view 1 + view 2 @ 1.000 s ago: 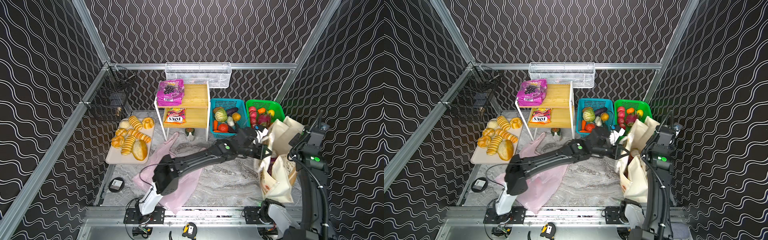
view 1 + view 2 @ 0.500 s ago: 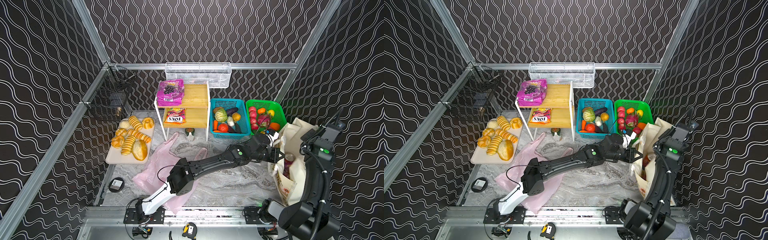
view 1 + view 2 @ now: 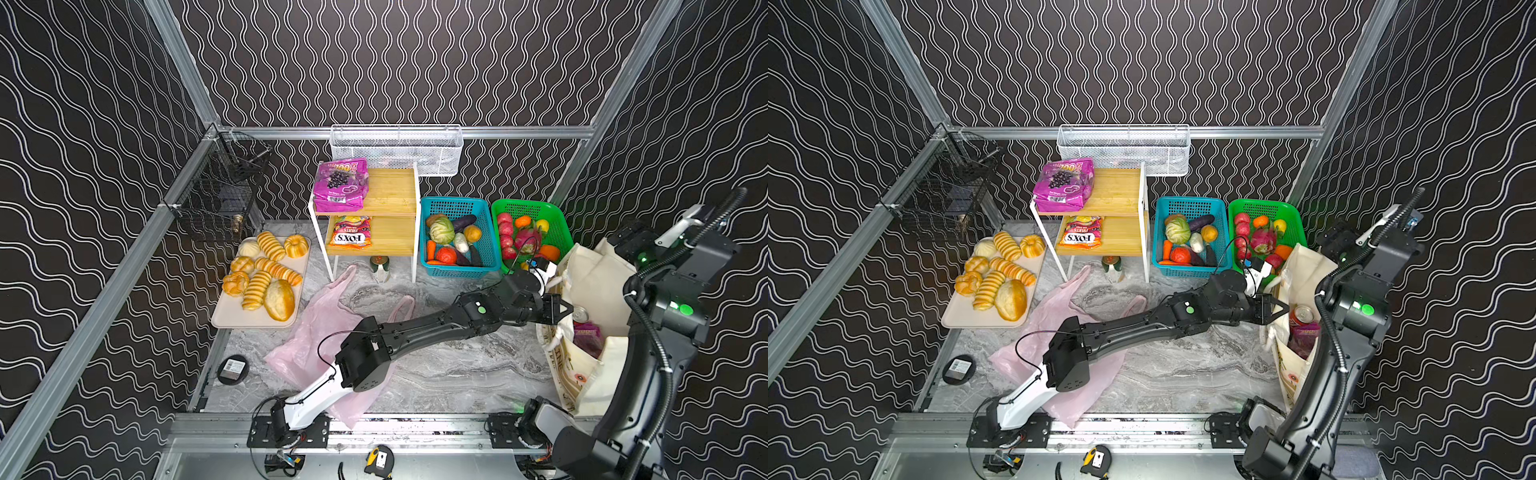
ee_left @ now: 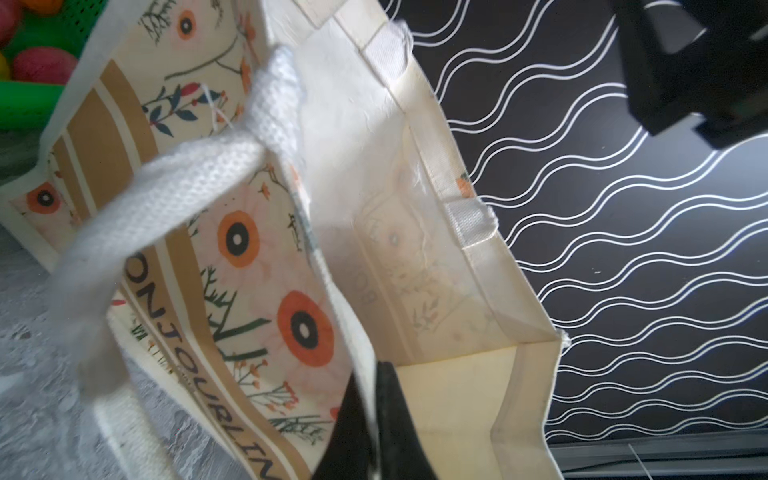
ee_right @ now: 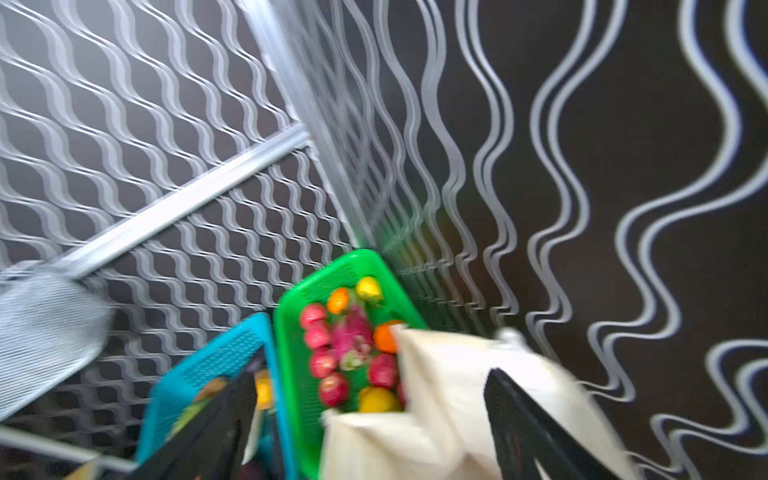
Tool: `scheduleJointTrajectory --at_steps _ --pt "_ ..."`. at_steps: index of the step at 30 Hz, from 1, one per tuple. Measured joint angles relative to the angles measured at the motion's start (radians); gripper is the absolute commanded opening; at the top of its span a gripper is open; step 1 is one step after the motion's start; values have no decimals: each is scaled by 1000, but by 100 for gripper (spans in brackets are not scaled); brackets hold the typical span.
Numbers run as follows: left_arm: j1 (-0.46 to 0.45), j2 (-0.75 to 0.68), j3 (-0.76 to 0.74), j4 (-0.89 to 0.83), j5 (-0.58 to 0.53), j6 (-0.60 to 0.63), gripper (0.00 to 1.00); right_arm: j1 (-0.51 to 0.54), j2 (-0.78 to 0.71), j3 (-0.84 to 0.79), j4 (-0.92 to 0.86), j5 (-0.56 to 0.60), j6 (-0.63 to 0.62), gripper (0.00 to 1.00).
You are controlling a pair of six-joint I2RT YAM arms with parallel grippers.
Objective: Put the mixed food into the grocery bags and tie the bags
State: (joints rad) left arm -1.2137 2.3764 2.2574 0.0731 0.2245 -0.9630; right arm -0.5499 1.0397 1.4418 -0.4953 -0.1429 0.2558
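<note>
left gripper was reached across to the right side, at the near rim of the cream tote. In the wrist view its fingers sat narrow with the tote's rim fabric between them; couldn't tell if the fabric was actually pinched or just loose in the gap. The white strap handle hung slack in front of the printed floral side. right gripper was raised behind the tote, near the green basket, jaws spread wide, nothing in them. The tote stood open at the right edge of the table with a red can and a purple pouch inside. pink plastic bag lay flat and limp mid-left on the table, well apart from the tote, left arm crossing over it. Other food was not bagged: magenta grape pouch on the top shelf of the rack, FOX'S pouch on the lower shelf, cabbage with other veg in the blue basket, fruit in the green one.
</note>
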Motion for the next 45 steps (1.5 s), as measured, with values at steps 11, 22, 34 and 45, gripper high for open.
scheduleJointTrajectory --at_steps 11,22,34,45 --pt "-3 -244 -293 131 -23 111 79 4 -109 -48 -35 -220 80 84" --pt "11 -692 -800 132 -275 332 78 226 -165 -195 -14 -565 240 63" --pt "83 -983 -1120 23 -461 345 78 730 -154 -526 -304 -74 272 62" --pt "111 -990 -1110 -57 -473 313 78 703 -206 -669 -353 625 405 71"
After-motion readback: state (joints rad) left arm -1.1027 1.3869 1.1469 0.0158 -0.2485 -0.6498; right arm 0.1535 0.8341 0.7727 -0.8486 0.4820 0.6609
